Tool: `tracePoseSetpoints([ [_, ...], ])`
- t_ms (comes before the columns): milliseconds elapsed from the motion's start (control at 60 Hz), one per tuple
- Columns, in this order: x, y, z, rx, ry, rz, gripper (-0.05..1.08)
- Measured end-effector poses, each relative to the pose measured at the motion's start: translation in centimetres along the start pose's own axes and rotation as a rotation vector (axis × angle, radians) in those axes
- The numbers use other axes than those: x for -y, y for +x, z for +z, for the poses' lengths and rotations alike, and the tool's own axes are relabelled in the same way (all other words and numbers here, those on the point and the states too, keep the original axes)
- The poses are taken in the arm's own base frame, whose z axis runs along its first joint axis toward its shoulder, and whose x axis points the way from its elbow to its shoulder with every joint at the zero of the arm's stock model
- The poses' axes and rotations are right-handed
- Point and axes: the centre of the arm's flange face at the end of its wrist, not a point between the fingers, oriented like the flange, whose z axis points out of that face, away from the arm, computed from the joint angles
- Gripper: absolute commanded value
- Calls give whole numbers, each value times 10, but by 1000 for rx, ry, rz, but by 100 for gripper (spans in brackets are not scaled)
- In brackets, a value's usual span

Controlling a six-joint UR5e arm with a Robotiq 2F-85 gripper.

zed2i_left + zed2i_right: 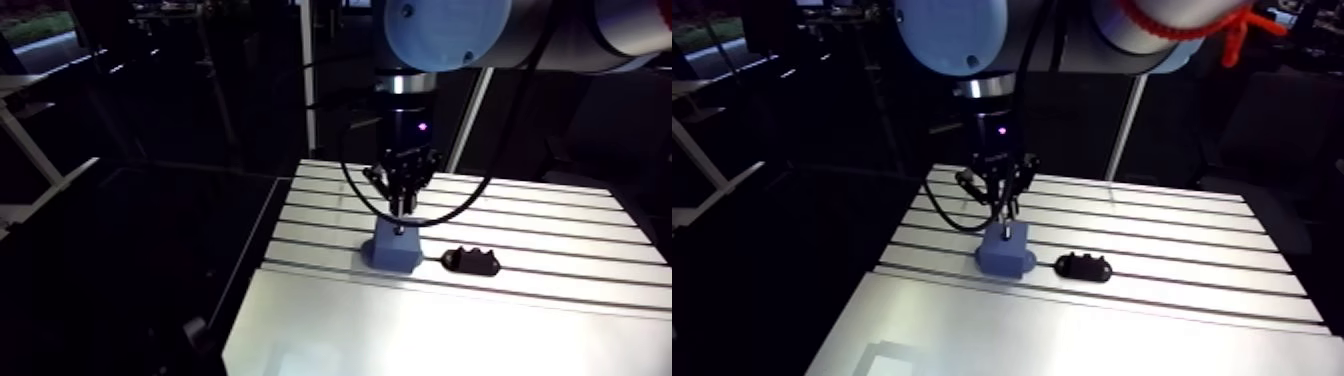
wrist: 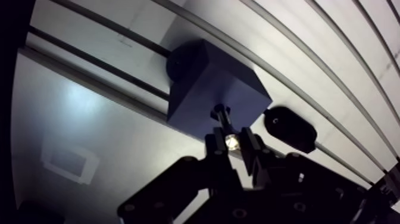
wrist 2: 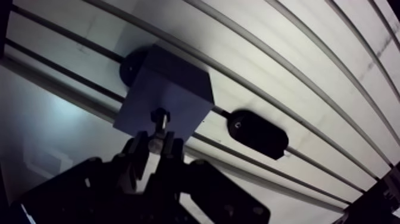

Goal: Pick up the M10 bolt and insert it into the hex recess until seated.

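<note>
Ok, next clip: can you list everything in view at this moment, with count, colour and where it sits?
table: one, silvery slotted aluminium, under everything.
block: one, blue, on the table, right under the end effector.
black part: one, black and oblong, lying on the table beside the block, apart from it.
bolt: one, dark shank with a shiny end, gripped in the end effector, pointing down at the block's top face; whether it has entered the recess cannot be told.
arm: one, grey with a light-blue joint cap, reaching down over the table.
end effector: one, black, shut on the bolt, above the block.
</note>
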Motion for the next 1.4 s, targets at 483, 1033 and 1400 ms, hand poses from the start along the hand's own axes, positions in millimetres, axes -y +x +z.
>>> tracePoseSetpoints([
  [483, 2, 1, 2, -6, -2, 0, 108],
  [1033, 2, 0, 4, -8, -2, 2, 108],
  [1400, 3, 0, 7, -6, -2, 0, 108],
])
